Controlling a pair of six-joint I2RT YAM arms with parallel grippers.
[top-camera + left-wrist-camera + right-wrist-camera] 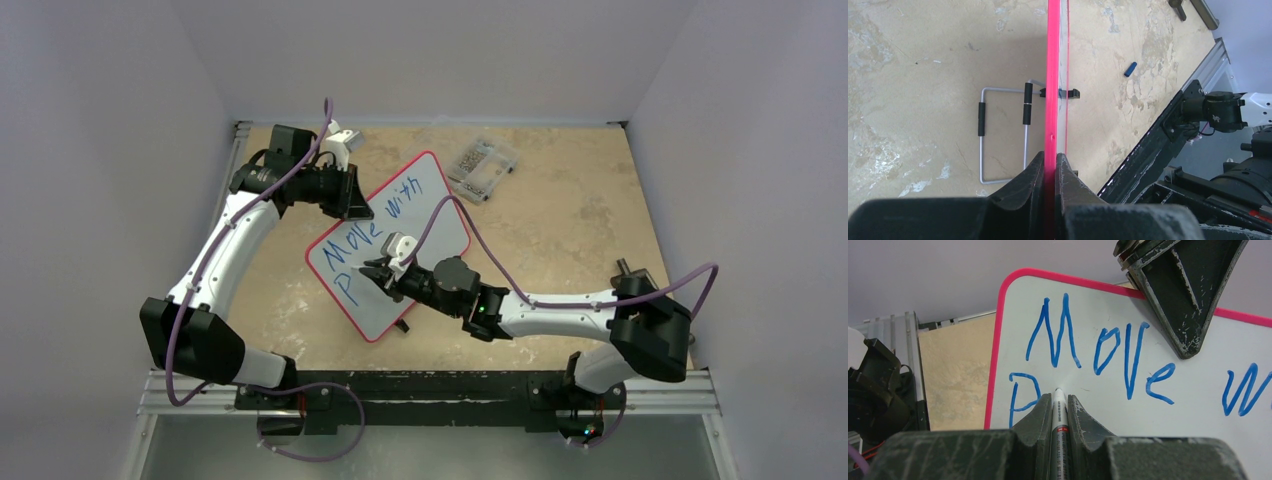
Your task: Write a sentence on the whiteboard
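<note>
The whiteboard [1188, 410] reads "Move with" above "P", beside the marker [1059, 410]

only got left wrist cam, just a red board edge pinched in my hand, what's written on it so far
Observer: The sentence on the whiteboard reads "Move with" on the top line, with a lone "P" starting the line below.
Operator: where's the pen
Observer: The right hand is shut on the marker, with its tip at the board just right of the "P".
Operator: where on the board am i holding
Observer: The left hand clamps the top rim, above the end of "Move".
</note>
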